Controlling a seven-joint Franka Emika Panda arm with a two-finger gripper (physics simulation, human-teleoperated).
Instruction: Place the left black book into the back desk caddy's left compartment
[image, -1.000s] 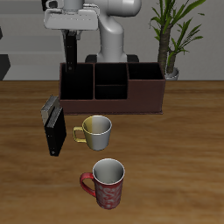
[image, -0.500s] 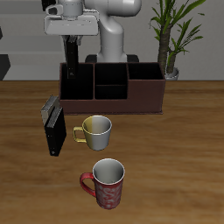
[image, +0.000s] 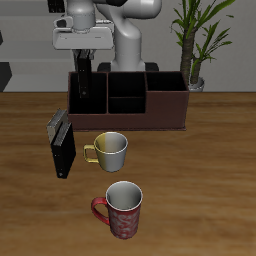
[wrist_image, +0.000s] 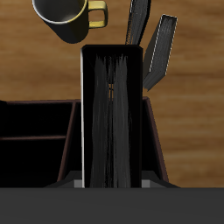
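Observation:
My gripper is shut on the left black book, which hangs upright from it. The book's lower end is at about rim height over the left compartment, the dark-walled end section of the back desk caddy. In the wrist view the held black book fills the middle and shows its page edge. The caddy's dark sections lie beside it. My fingers are mostly hidden by the book.
One more black book and a grey one stand on the table in front of the caddy, with a yellow-handled grey mug beside them. A red patterned mug stands nearer the front edge. A potted plant stands behind the caddy's other end.
My gripper has come down with the book and shifted a little along the caddy toward its dark end section. Books and mugs on the table have not moved.

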